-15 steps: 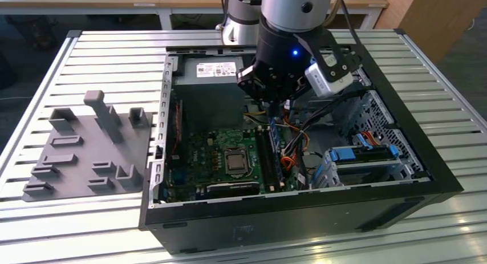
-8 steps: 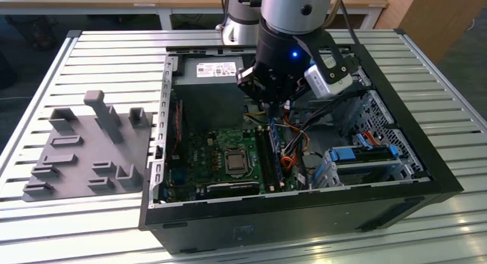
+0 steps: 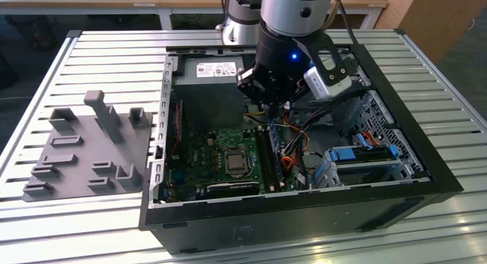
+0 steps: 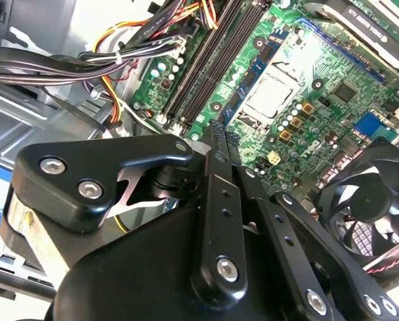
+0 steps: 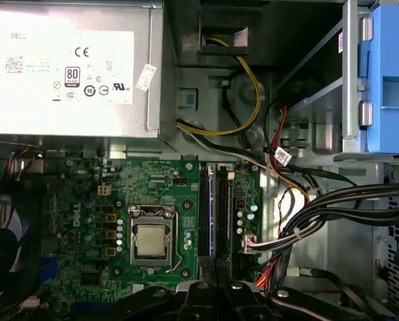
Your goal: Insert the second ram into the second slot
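Inside the open computer case (image 3: 426, 161), a thin dark blue ram (image 5: 211, 214) is held on edge by my gripper above the row of black memory slots (image 5: 226, 214) beside the processor socket. It also shows as a blue strip (image 3: 275, 153) in the exterior view. I cannot tell whether it is the second ram. My gripper (image 3: 270, 109) hangs just above the slots' end nearest the power supply. Its black fingers (image 4: 216, 154) are shut on the ram between them. Their tips (image 5: 216, 286) line up over the slots (image 4: 209, 60).
A power supply (image 5: 65, 67) fills the case's far end. A bundle of black cables (image 5: 333, 207) runs close beside the slots, with light-blue drive brackets (image 3: 361, 155) past it. A fan (image 4: 367, 207) sits beyond the processor socket (image 5: 149, 241). A grey fixture (image 3: 84, 155) lies outside the case.
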